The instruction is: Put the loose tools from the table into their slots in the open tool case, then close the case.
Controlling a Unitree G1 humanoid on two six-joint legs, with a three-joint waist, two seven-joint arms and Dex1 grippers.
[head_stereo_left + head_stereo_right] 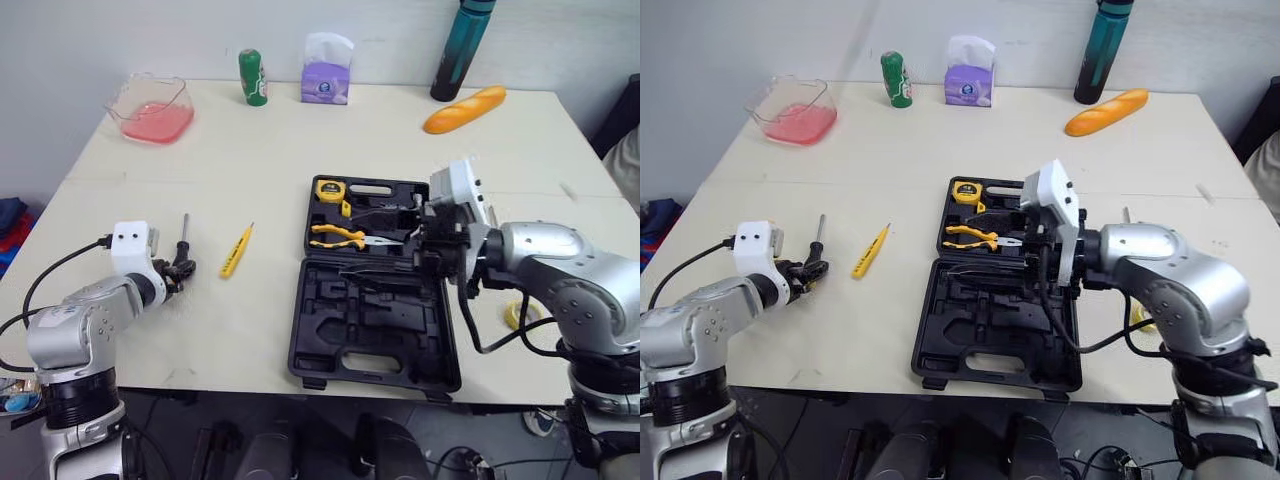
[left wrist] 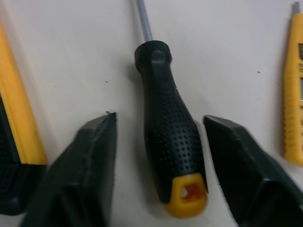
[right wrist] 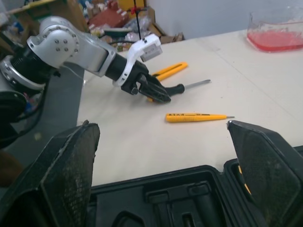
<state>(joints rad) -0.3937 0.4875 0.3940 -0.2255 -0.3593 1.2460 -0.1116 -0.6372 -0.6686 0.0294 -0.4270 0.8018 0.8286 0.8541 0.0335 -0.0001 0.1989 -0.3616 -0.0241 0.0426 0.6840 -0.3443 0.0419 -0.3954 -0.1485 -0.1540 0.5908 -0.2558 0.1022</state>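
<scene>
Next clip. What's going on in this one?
The robot is packing loose tools into the open tool case. Its left tool is open around the black-handled screwdriver lying on the table, not yet closed on it. The right tool hovers open above the case. A yellow tester pen lies loose nearby; pliers and a tape measure sit in the case.

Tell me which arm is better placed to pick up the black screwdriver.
Left: the left gripper is open around the screwdriver handle; the right gripper hovers over the tool case.
</scene>
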